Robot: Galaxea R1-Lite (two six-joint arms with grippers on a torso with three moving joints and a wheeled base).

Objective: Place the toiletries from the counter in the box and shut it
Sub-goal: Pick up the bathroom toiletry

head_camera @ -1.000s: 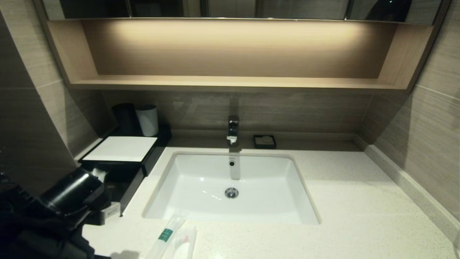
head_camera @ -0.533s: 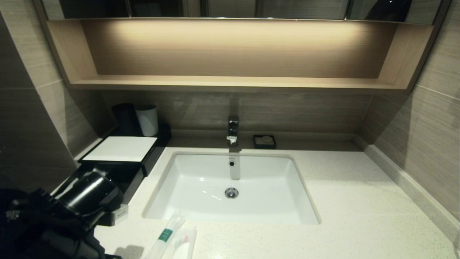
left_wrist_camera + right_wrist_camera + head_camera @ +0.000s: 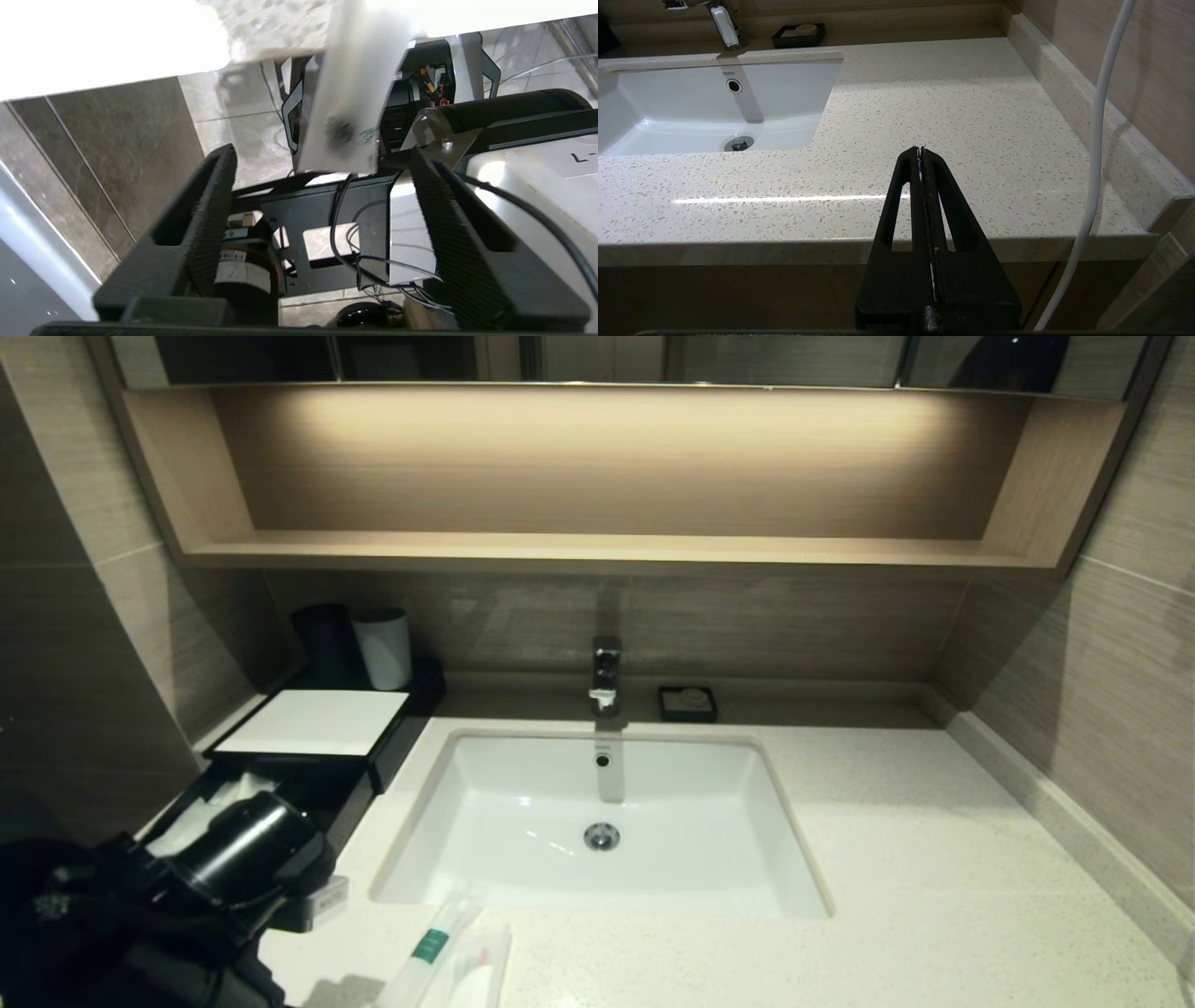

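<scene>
A long slim packet with a green band (image 3: 431, 941) and a flat pouch with red print (image 3: 481, 963) lie on the counter (image 3: 934, 896) at its front edge, left of centre. The black box with a white top (image 3: 313, 721) stands at the left, its front drawer (image 3: 347, 817) pulled out, with white packets (image 3: 222, 793) inside. My left arm's wrist (image 3: 245, 849) hangs over the drawer's front. My left gripper (image 3: 321, 156) is open and empty, and a blurred packet (image 3: 350, 93) overhangs the counter edge beyond its fingertips. My right gripper (image 3: 920, 151) is shut and empty at the counter's front right edge.
The white sink (image 3: 597, 735) with a tap (image 3: 605, 674) sits mid-counter. A black cup (image 3: 324, 642) and a white cup (image 3: 383, 647) stand behind the box. A small black soap dish (image 3: 687, 703) is by the back wall. A wooden shelf (image 3: 607, 551) hangs above.
My left arm has barely moved and still hangs over the drawer. The packets on the counter have not moved.
</scene>
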